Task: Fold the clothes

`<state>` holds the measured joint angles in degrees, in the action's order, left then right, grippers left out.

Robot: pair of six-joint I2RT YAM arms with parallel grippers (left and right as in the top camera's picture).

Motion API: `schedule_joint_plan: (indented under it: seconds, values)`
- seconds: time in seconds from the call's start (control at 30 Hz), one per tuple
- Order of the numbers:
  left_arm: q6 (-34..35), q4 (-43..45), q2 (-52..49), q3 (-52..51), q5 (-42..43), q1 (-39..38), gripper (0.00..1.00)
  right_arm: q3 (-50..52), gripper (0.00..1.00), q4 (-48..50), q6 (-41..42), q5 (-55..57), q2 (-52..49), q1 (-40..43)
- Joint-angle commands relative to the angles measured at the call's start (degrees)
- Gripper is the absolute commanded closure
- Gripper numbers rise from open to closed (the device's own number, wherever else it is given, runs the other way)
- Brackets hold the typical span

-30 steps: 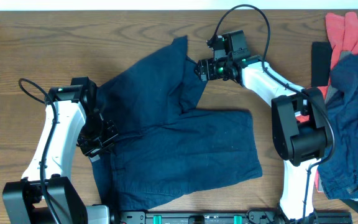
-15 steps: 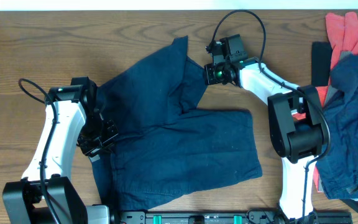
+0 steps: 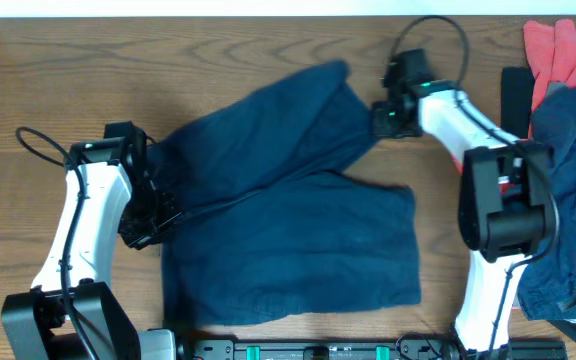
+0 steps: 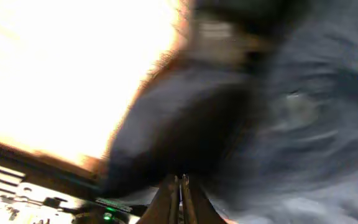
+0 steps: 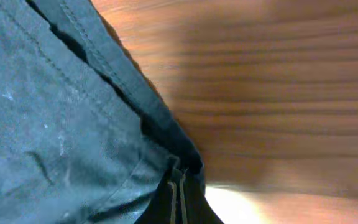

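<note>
The navy shorts [image 3: 298,230] lie spread across the middle of the table, the upper leg stretched toward the far right. My left gripper [image 3: 151,228] is shut on the waistband at the shorts' left edge. In the left wrist view, which is blurred, its fingers [image 4: 180,190] are pressed together with dark cloth [image 4: 303,124] all around them. My right gripper [image 3: 380,118] is shut on the upper leg's hem. The right wrist view shows those fingers [image 5: 179,183] pinching the hemmed edge of the cloth [image 5: 55,112] over bare wood.
A pile of other clothes, coral red [image 3: 558,50] and navy [image 3: 568,200], lies at the table's right edge. A black flat object [image 3: 515,100] sits beside it. Both arm bases stand along the front edge.
My right gripper has shut on the upper leg's hem and drawn it to the right, pulling that leg taut. The left gripper has shifted slightly left, still gripping the waistband.
</note>
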<state>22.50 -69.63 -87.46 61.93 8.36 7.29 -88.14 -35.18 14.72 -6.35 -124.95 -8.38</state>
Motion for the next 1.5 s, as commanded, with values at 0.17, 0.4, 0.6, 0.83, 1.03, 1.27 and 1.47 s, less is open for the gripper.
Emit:
schedule_joint_plan:
  seconds: [0.17, 0.4, 0.6, 0.83, 1.03, 1.27, 1.47]
  values:
    - [0.3, 4.6, -0.3, -0.7, -2.4, 0.6, 0.94, 1.2, 0.99, -1.6, 0.9, 5.5, -1.3, 5.0]
    - [-2.7, 9.6, -0.3, -0.7, 9.8, 0.6, 0.92, 1.2, 0.99, -4.5, 0.9, 5.4, -1.3, 5.0]
    - [-5.6, 10.4, -1.6, -1.6, 13.7, 0.6, 0.45, 1.2, 0.98, -6.0, 0.9, 4.7, -1.0, 5.0]
    - [-12.6, 14.1, -8.8, -3.4, 26.7, 0.0, 0.44, 1.2, 0.6, -7.1, 1.2, 4.3, 0.3, 5.0]
    - [-15.4, 20.0, -15.8, -3.4, 33.5, -2.4, 0.44, 1.2, 0.52, -9.0, 1.1, 4.6, 4.2, 5.0]
    - [-15.7, 23.5, -17.0, -3.1, 34.5, -4.5, 0.94, 1.2, 0.53, -13.6, 1.1, 4.9, 9.9, 5.0]
    - [-16.2, 13.6, -14.7, 3.8, 29.2, -1.5, 0.94, 1.2, 0.53, -25.0, 1.2, 4.8, 11.1, 5.1]
